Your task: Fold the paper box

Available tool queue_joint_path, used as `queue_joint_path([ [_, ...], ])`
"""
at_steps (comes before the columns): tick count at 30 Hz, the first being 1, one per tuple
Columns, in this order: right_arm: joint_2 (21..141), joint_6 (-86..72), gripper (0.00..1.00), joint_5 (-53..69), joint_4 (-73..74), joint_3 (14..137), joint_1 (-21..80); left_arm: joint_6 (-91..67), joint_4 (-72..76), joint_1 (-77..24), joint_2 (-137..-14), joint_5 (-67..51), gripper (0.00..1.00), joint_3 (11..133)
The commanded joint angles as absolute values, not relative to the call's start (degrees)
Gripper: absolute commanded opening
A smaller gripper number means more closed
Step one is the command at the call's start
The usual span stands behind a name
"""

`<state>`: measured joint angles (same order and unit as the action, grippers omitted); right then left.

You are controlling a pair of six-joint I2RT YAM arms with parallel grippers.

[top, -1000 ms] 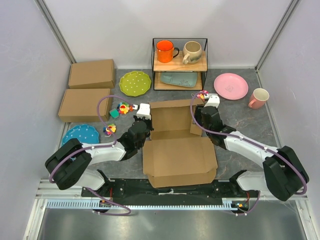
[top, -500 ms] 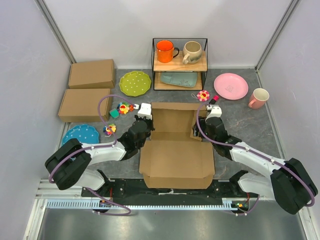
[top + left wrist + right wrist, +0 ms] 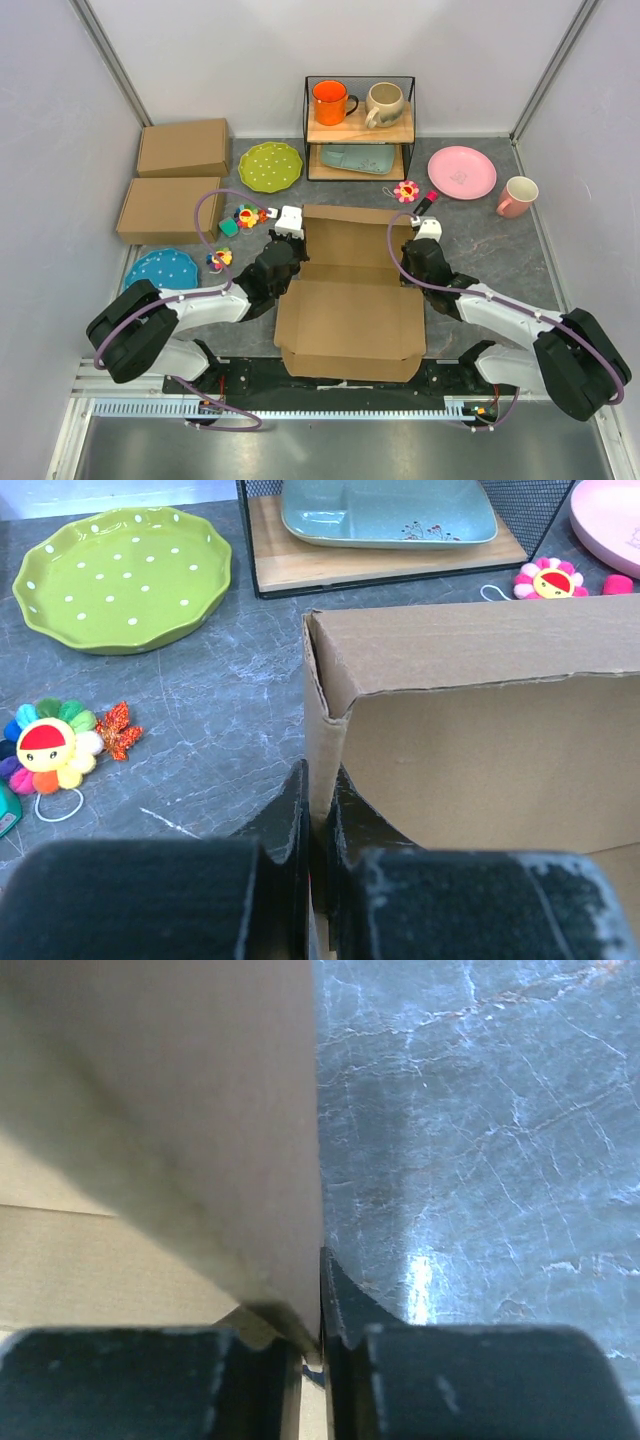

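While unfinished, paper box (image 3: 350,318) on table (image 3: 500,240)

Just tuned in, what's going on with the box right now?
Both arms are on the paper box. The left gripper is pinched on its left side wall, and the right gripper is pinched on its right side wall. The far half has its walls raised. The near panel lies open, not yet folded over, so the box is only partly formed.

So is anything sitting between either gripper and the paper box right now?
Nothing visible does. The left gripper pinches the left upright wall of the paper box, and the right gripper pinches its right wall, with bare cardboard directly in each grip.
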<state>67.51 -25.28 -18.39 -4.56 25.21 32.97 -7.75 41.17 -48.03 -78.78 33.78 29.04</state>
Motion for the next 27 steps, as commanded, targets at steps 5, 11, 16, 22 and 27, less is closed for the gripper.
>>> queue_joint_path([
  [5, 64.95, -24.87, 0.02, -23.64, -2.02, 28.74, 33.57, -7.12, 42.63, -48.34, -77.43, 32.17, 0.02, 29.79],
  [11, 64.95, -24.96, 0.51, -26.28, -1.76, 32.78, 33.57, -6.95, 42.89, -48.43, -77.61, 31.82, 0.02, 29.27],
  [16, 67.76, -23.56, 0.49, -26.55, -3.77, 36.12, 33.58, -6.77, 43.94, -48.51, -78.13, 31.64, 0.02, 28.65],
  [22, 71.98, -23.03, 0.00, -26.63, -8.50, 35.95, 33.75, -7.30, 47.63, -48.43, -78.49, 32.17, 0.02, 27.34],
  [27, 71.10, -20.83, 0.00, -30.32, -16.77, 31.47, 34.80, -4.14, 57.72, -48.51, -80.50, 34.27, 0.02, 24.53],
])
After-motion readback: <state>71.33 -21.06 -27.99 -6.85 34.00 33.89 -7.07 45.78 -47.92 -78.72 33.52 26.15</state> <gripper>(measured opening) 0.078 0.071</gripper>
